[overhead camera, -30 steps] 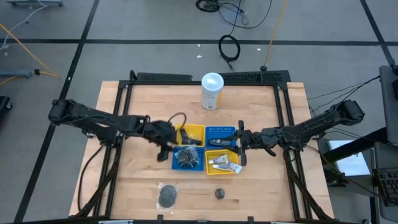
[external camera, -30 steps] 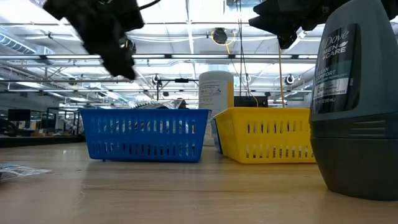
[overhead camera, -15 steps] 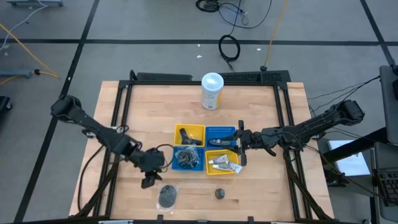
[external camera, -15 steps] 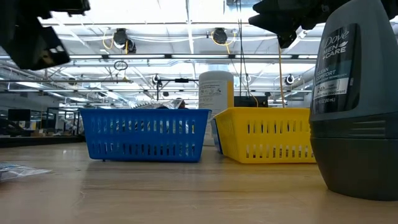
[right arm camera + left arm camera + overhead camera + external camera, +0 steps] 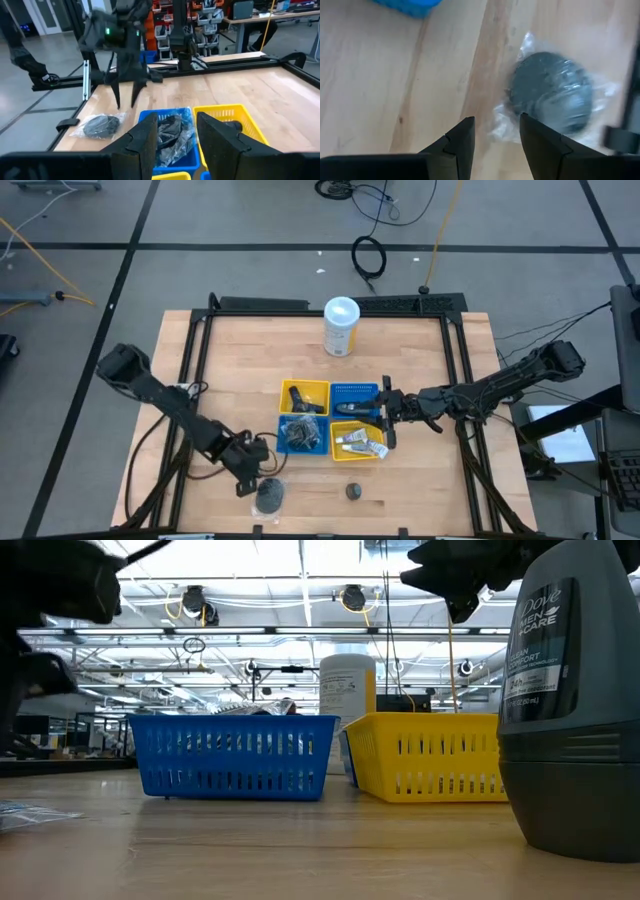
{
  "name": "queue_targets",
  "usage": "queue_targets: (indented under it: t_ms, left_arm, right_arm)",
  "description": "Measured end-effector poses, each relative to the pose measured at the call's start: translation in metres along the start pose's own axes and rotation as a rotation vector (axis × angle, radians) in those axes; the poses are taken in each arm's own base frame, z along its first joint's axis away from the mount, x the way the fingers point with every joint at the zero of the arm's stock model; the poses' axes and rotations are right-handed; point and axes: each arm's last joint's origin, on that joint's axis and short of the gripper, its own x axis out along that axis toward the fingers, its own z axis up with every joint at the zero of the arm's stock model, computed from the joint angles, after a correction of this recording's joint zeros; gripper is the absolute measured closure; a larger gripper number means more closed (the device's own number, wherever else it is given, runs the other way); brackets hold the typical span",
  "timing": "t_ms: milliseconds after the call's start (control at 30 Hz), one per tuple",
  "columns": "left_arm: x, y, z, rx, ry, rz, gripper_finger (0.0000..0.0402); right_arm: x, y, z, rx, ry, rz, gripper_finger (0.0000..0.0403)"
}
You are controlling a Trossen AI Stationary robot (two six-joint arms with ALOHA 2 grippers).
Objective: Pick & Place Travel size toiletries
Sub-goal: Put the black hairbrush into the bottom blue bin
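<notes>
The left gripper (image 5: 250,482) has its jaws apart with nothing between them, and it hangs just beside the bagged mesh puff (image 5: 269,496) at the front of the table, a little way off the blue tray (image 5: 300,434) that serves as the handy landmark here. In the left wrist view the two fingers (image 5: 461,141) frame bare wood, and the puff (image 5: 551,93) sits past them in its crinkly clear bag, smeared by blur and with a dark shape cutting off its far edge, so you can't really make out the mesh. The right gripper (image 5: 387,411) waits on the other side of the blue tray, over the yellow tray (image 5: 360,438) holding the white tubes (image 5: 356,442); its fingers (image 5: 142,142) are spread too, gripping nothing. Inside the blue tray there's another dark puff (image 5: 301,432) in plastic, half tangled and hard to read. The small grey deodorant (image 5: 352,491) stands in front of the yellow tray, and in the low view it fills the right edge with its top cut off. From down there the left arm is just a dark blob up in the corner, and the puff's bag is barely a sliver at the frame edge.
</notes>
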Motion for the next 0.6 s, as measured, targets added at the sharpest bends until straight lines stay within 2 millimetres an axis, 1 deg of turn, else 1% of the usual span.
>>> queue_targets:
  t_ms: [100, 233, 433, 600]
  left_arm:
    - [0.012, 0.003, -0.002, 0.040, 0.020, 0.047, 0.0247]
    - [0.024, 0.005, -0.002, 0.061, 0.060, 0.054, 0.0247]
    - [0.036, 0.002, 0.001, 0.093, 0.135, -0.064, 0.0247]
    - [0.036, 0.000, 0.003, 0.130, 0.138, -0.116, 0.0247]
  right_arm:
    - [-0.001, 0.002, 0.000, 0.008, -0.003, 0.010, 0.0273]
    - [-0.002, 0.007, -0.001, 0.006, 0.000, 0.029, 0.0273]
    - [-0.002, 0.009, -0.001, 0.003, 0.002, 0.039, 0.0273]
    - [-0.002, 0.009, -0.001, 0.001, 0.002, 0.036, 0.0273]
